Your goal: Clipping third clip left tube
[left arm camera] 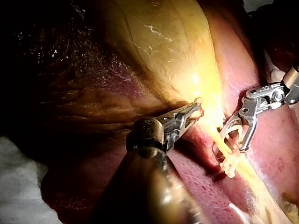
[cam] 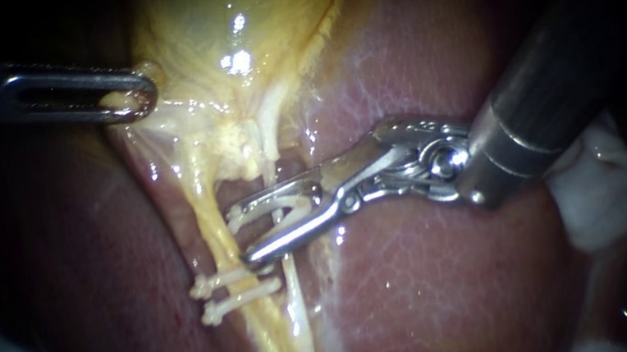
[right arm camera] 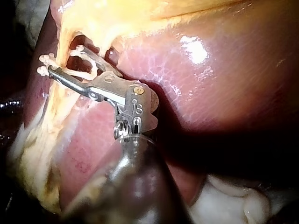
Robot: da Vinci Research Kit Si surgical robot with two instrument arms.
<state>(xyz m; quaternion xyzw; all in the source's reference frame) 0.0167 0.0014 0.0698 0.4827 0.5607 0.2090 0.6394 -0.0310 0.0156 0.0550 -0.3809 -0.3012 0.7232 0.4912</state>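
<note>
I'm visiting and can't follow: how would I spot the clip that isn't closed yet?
From the yellow gallbladder, follow the left tube down to two closed clips crossing it. Just above them, the right instrument carries the open clip: white, curved, its two legs spread.

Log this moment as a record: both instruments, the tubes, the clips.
left instrument: pincer shut on the gallbladder at its lower edge
right instrument: pincer spread wide, holding a new clip from both sides
left tube: at the right pincer's tips; cannot tell whether it is fully inside
fitted clips: two on the left tube, just below the right pincer
right tube: no clip visible on it
liver: lies under both tubes
</note>
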